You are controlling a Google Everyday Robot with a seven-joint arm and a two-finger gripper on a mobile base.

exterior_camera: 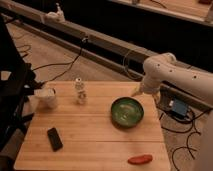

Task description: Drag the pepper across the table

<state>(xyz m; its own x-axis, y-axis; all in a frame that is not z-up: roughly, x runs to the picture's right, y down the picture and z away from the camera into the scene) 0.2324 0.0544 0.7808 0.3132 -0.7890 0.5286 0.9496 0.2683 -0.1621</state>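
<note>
1 table [95, 147]: light wood, rectangular, narrow butcher-block planks, matte
1 pepper [140, 159]: red-orange, smooth skin, elongated, slightly curved, lying flat near the table's front right corner, close to the front edge, well apart from everything else
1 bowl [127, 111]: green, round, glossy inside, right of centre on the table, behind the pepper
1 black slab [54, 138]: flat, rectangular, phone-like, front left, lying at an angle
1 white cup [47, 97]: rounded, near the far left corner
1 small pale bottle [80, 91]: upright, narrow, just right of the cup, material unclear
1 arm [170, 70]: white, smooth rounded shell with small dark dots, reaching in from the right
1 gripper [136, 91]: at the arm's tip, over the table's far right edge, just behind the bowl's rim, well apart from the pepper; jaws spread, nothing between them
Floor: several dark cables [70, 64], thin and looping; 1 blue box [178, 107], right of the table
</note>
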